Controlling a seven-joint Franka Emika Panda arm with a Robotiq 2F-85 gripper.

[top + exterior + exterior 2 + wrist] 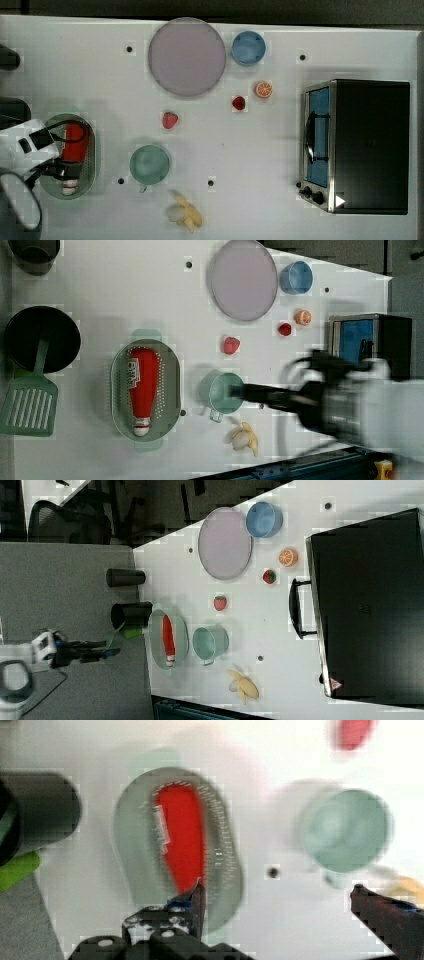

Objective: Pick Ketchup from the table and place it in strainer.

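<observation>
The red Ketchup [76, 142] lies lengthwise inside the pale green strainer [93, 167], white cap toward the top view's bottom. The left view shows the Ketchup [143, 385] resting on the strainer's [120, 390] dotted floor. My gripper [277, 892] hangs well above the table, open and holding nothing, with the Ketchup [182, 840] and the strainer [127, 835] beyond one fingertip [197, 895]. In the top view the gripper [55, 152] overlaps the strainer's left side. In the right view the gripper [107, 648] sits to the left of the strainer [181, 640].
A green cup [149, 164] stands just right of the strainer in the top view. A banana [187, 214], two strawberries [170, 120], an orange slice [263, 89], a blue cup [248, 48] and a purple plate [186, 56] lie farther on. A toaster oven [365, 145] is at the right, a black pot [42, 337] and spatula [29, 402] beside the strainer.
</observation>
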